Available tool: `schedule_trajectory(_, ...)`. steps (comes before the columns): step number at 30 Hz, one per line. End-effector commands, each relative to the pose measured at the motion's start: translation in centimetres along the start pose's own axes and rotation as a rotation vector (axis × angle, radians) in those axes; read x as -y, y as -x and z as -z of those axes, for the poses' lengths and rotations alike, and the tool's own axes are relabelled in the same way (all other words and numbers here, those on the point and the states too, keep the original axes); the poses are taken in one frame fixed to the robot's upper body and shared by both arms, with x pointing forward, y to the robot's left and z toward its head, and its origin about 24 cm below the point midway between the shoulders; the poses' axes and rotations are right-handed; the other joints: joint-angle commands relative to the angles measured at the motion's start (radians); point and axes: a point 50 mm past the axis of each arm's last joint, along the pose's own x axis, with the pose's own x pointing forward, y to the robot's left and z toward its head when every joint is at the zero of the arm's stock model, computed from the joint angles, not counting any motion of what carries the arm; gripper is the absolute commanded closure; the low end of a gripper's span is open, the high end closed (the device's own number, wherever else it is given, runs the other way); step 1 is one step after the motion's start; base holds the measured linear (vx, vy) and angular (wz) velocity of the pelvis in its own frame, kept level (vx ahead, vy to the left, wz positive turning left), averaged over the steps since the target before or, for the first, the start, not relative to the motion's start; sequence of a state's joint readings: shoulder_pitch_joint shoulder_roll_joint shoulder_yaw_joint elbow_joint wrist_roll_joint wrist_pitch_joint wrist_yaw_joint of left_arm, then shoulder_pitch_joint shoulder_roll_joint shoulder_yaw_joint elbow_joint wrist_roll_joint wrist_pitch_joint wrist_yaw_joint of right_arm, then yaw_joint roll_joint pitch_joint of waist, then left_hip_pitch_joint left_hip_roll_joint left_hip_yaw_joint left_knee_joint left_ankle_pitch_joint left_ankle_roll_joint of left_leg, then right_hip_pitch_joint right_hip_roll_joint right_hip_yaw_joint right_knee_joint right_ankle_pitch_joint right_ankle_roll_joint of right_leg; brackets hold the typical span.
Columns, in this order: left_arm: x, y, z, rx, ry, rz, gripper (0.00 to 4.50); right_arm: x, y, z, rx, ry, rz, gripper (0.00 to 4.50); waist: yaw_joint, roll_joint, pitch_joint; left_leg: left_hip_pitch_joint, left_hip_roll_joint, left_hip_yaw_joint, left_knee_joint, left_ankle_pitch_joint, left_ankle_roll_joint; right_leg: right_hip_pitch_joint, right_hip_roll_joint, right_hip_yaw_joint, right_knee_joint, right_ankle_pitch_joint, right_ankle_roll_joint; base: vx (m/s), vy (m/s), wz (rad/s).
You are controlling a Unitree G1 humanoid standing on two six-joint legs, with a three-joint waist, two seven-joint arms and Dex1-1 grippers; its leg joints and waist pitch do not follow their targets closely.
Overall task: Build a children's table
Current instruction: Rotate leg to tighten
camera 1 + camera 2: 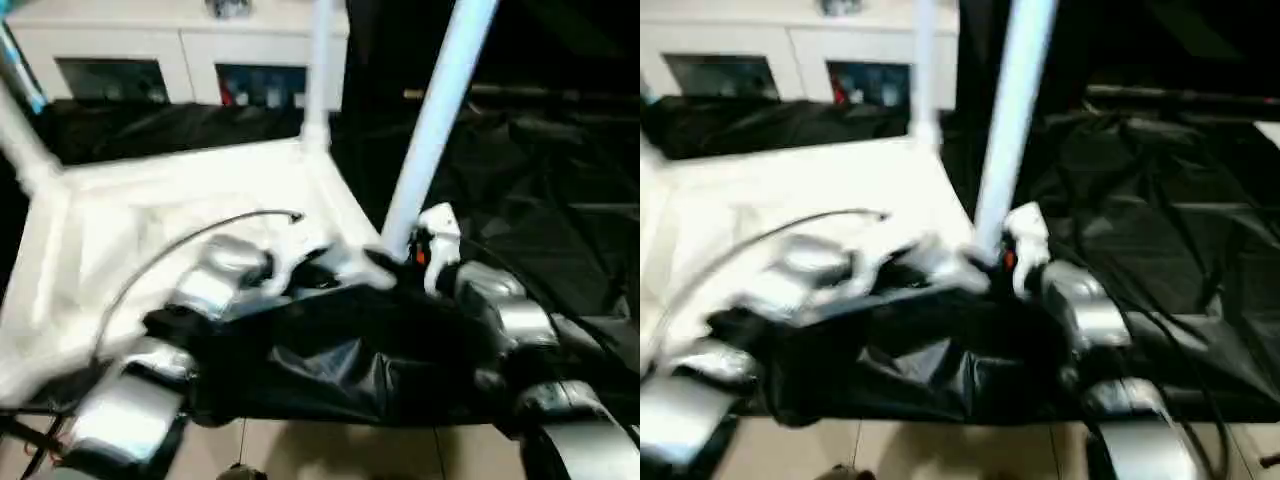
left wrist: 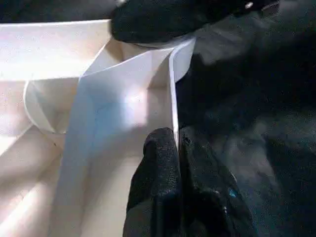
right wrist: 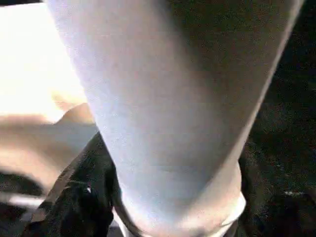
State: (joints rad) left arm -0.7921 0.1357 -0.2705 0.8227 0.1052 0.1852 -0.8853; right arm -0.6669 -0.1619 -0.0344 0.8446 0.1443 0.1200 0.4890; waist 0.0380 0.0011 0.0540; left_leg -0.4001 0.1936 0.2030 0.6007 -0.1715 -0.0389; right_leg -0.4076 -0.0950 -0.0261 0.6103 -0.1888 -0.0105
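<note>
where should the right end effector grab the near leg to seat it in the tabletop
Low on the near leg, just above its corner socket, from the right, outer side. The tube stands nearly upright and widens toward the tabletop, so a low grip steers the base best.

White plastic rectangular tabletop (image 1: 190, 215): smooth, faint sheen on ribs. Long tapered white plastic tube leg (image 1: 440, 110): smooth, satin, bluish glare. Black sheet (image 1: 560, 190) under my work: thin, crinkled, glossy like plastic film. My silver forearms (image 1: 500, 305): polished metal look, bright highlights. My left gripper (image 2: 178, 148) black fingers (image 2: 158, 168): matt, slightly grainy. White cabinet (image 1: 180, 45): smooth painted fronts, glass doors.
</note>
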Motion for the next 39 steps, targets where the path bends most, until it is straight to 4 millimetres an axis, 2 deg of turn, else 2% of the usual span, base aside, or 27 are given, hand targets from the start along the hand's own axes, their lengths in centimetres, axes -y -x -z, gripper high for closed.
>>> schedule_trajectory(1, 0.9, -1.4, -2.4, 0.061, -0.033, 0.017, 4.5, -0.9, -0.6, 1.6, -0.074, -0.006, 0.047, 1.73, -0.001, -0.008, -0.072, 0.03, 0.028, -0.012, -0.072, -0.185, 0.017, 0.04, -0.041, 0.022, -0.072, -0.143, -0.22, 0.0, 0.0, 0.0)
schedule_trajectory(4, 1.6, -2.2, -2.9, 0.079, -0.043, 0.03, 4.5, -2.0, -1.2, 1.5, -0.041, 0.001, -0.004, 1.73, 0.002, -0.008, -0.074, 0.026, 0.028, -0.013, -0.069, -0.159, 0.049, 0.046, -0.041, 0.019, -0.066, -0.088, -0.229, 0.0, 0.0, 0.0)
schedule_trajectory(6, 1.8, -2.2, -2.8, 0.08, -0.047, 0.04, 4.5, -2.2, -1.2, 1.3, -0.024, -0.008, -0.029, 1.17, 0.001, -0.005, -0.074, 0.028, 0.028, -0.013, -0.07, -0.16, 0.059, 0.045, -0.039, 0.018, -0.067, -0.078, -0.235, 0.0, 0.0, 0.0)
schedule_trajectory(9, 1.9, -2.1, -2.4, 0.077, -0.063, 0.059, 4.5, -2.2, -1.1, 1.1, -0.002, -0.022, -0.076, 0.94, 0.001, -0.003, -0.073, 0.029, 0.029, -0.014, -0.07, -0.183, 0.061, 0.046, -0.039, 0.017, -0.067, -0.086, -0.243, 0.0, 0.0, 0.0)
schedule_trajectory(11, 1.8, -1.8, -2.1, 0.081, -0.072, 0.084, 4.5, -1.8, -0.7, 1.0, 0.0, 0.036, -0.117, 0.69, 0.001, -0.004, -0.073, 0.029, 0.03, -0.014, -0.071, -0.188, 0.063, 0.048, -0.04, 0.017, -0.068, -0.089, -0.244, 0.0, 0.0, 0.0)
schedule_trajectory(12, 1.8, -1.6, -2.0, 0.085, -0.076, 0.094, 4.5, -1.7, -0.5, 1.0, -0.001, 0.048, -0.13, 0.69, 0.002, -0.003, -0.073, 0.029, 0.031, -0.014, -0.071, -0.187, 0.065, 0.048, -0.04, 0.017, -0.068, -0.085, -0.245, 0.0, 0.0, 0.0)
schedule_trajectory(13, 1.8, -1.3, -1.8, 0.088, -0.083, 0.115, 4.5, -1.4, 0.0, 0.9, 0.001, 0.077, -0.18, 0.69, 0.002, -0.007, -0.074, 0.028, 0.031, -0.013, -0.069, -0.181, 0.07, 0.049, -0.04, 0.017, -0.067, -0.073, -0.249, 0.0, 0.0, 0.0)
schedule_trajectory(16, 1.9, -0.7, -1.5, 0.101, -0.113, 0.169, 4.5, -1.2, 1.0, 0.9, 0.001, 0.12, -0.302, 0.69, 0.009, -0.008, -0.073, 0.028, 0.033, -0.014, -0.069, -0.169, 0.09, 0.05, -0.042, 0.016, -0.065, -0.057, -0.251, 0.0, 0.0, 0.0)
schedule_trajectory(17, 1.9, -0.5, -1.4, 0.103, -0.116, 0.191, 4.5, -1.1, 1.4, 0.9, -0.002, 0.135, -0.333, 0.69, 0.01, -0.011, -0.073, 0.028, 0.034, -0.014, -0.068, -0.168, 0.091, 0.051, -0.041, 0.015, -0.065, -0.059, -0.251, 0.0, 0.0, 0.0)
schedule_trajectory(18, 2.1, 0.0, -1.2, 0.117, -0.127, 0.249, 4.5, -0.7, 2.3, 0.9, -0.015, 0.158, -0.401, 0.69, 0.017, -0.011, -0.071, 0.026, 0.035, -0.013, -0.068, -0.165, 0.098, 0.053, -0.041, 0.015, -0.064, -0.06, -0.251, 0.0, 0.0, 0.0)
schedule_trajectory(19, 2.2, 0.4, -0.9, 0.115, -0.133, 0.284, 4.5, -0.5, 2.8, 0.9, -0.029, 0.163, -0.441, 0.69, 0.022, -0.013, -0.073, 0.028, 0.038, -0.011, -0.067, -0.161, 0.102, 0.051, -0.041, 0.015, -0.06, -0.06, -0.254, 0.0, 0.0, 0.0)
schedule_trajectory(20, 2.2, 0.6, -0.8, 0.113, -0.135, 0.295, 4.5, -0.4, 3.0, 0.9, -0.036, 0.163, -0.456, 0.69, 0.023, -0.01, -0.071, 0.028, 0.039, -0.01, -0.068, -0.16, 0.104, 0.047, -0.039, 0.014, -0.06, -0.063, -0.257, 0.0, 0.0, 0.0)
schedule_trajectory(22, 2.0, 1.1, -0.3, 0.098, -0.151, 0.315, 4.5, -0.2, 3.9, 1.1, -0.07, 0.193, -0.525, 0.69, 0.024, -0.014, -0.069, 0.031, 0.04, -0.009, -0.069, -0.186, 0.095, 0.043, -0.039, 0.014, -0.064, -0.105, -0.255, 0.0, 0.0, 0.0)
schedule_trajectory(24, 1.8, 1.7, 0.1, 0.087, -0.16, 0.335, 4.5, -0.1, 4.5, 1.3, -0.105, 0.2, -0.583, 0.69, 0.025, -0.007, -0.067, 0.033, 0.041, -0.009, -0.072, -0.207, 0.079, 0.041, -0.042, 0.015, -0.068, -0.147, -0.249, 0.0, 0.0, 0.0)
schedule_trajectory(27, 1.5, 2.5, 0.6, 0.072, -0.173, 0.369, 4.5, -0.1, 5.0, 1.4, -0.131, 0.208, -0.629, 0.69, 0.025, -0.007, -0.066, 0.033, 0.041, -0.011, -0.076, -0.241, 0.054, 0.04, -0.042, 0.014, -0.073, -0.194, -0.234, 0.0, 0.0, 0.0)
schedule_trajectory(32, 1.2, 3.5, 1.2, 0.045, -0.181, 0.395, 4.5, -0.3, 5.3, 1.3, -0.148, 0.199, -0.672, 1.01, 0.025, -0.004, -0.068, 0.033, 0.042, -0.012, -0.077, -0.227, 0.043, 0.04, -0.042, 0.013, -0.067, -0.157, -0.24, 0.0, 0.0, 0.0)
schedule_trajectory(36, 1.0, 3.7, 1.4, 0.042, -0.176, 0.392, 4.5, -0.6, 5.4, 1.4, -0.157, 0.179, -0.69, 1.33, 0.025, -0.005, -0.068, 0.033, 0.042, -0.011, -0.077, -0.224, 0.038, 0.04, -0.043, 0.013, -0.067, -0.149, -0.245, 0.0, 0.0, 0.0)
schedule_trajectory(37, 1.0, 3.7, 1.4, 0.043, -0.175, 0.392, 4.5, -0.6, 5.4, 1.5, -0.158, 0.179, -0.691, 1.38, 0.024, -0.013, -0.068, 0.032, 0.041, -0.01, -0.076, -0.223, 0.04, 0.041, -0.043, 0.013, -0.068, -0.15, -0.244, 0.0, 0.0, 0.0)
schedule_trajectory(39, 1.1, 3.7, 1.6, 0.048, -0.167, 0.394, 4.5, -0.9, 5.4, 1.8, -0.167, 0.169, -0.701, 1.6, 0.026, -0.009, -0.069, 0.032, 0.042, -0.011, -0.076, -0.213, 0.04, 0.041, -0.044, 0.013, -0.066, -0.15, -0.242, 0.0, 0.0, 0.0)
